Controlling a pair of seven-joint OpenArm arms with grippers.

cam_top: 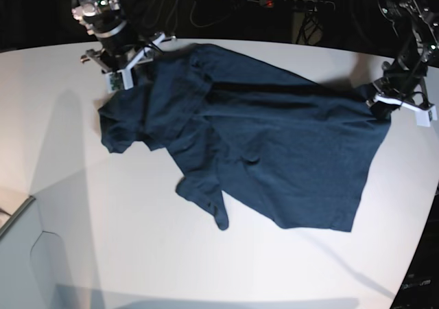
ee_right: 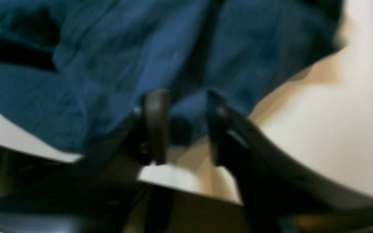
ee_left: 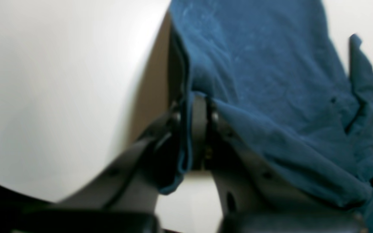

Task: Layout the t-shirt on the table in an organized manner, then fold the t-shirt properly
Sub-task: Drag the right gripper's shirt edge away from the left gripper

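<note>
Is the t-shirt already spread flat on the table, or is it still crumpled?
Mostly spread, not flat: the t-shirt lies open on the table, but one sleeve side is bunched and overlapped.

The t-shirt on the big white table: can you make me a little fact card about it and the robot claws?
thing: t-shirt, dark blue, short sleeves
where: spread across the white table, still wrinkly, not flat
folded yet: no
left claw: pinched shut on the t-shirt's edge
right claw: jaws apart, cloth lying between them, not squeezing it
which side: in the base view, the left claw is at the shirt's right end and the right claw at its top left
</note>
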